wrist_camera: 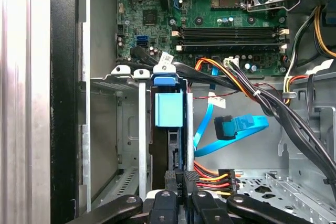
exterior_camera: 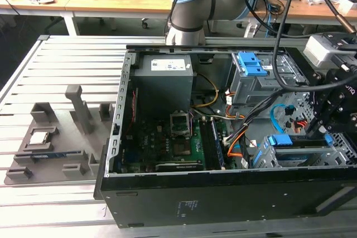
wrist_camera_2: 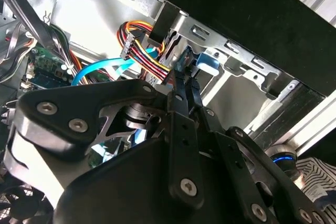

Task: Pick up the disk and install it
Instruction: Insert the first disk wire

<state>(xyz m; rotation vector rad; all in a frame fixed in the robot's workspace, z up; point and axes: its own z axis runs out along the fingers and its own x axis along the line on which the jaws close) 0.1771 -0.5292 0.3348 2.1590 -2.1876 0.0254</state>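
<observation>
Where the drive cage (wrist_camera: 131, 129) stands inside the computer case (exterior_camera: 223, 199), the disk (wrist_camera: 169, 109) sits edge-up in its slot, blue frame showing. Gripper (wrist_camera: 179, 174): fingers pinched narrow on its edge. Judged rigid, moderately heavy, shock-sensitive; best held by the frame.

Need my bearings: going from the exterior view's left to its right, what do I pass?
Grey plastic parts fixture on the slatted table → grey metal power supply box → green motherboard → blue-latched metal drive cage → black gripper over the blue-framed disk.
</observation>
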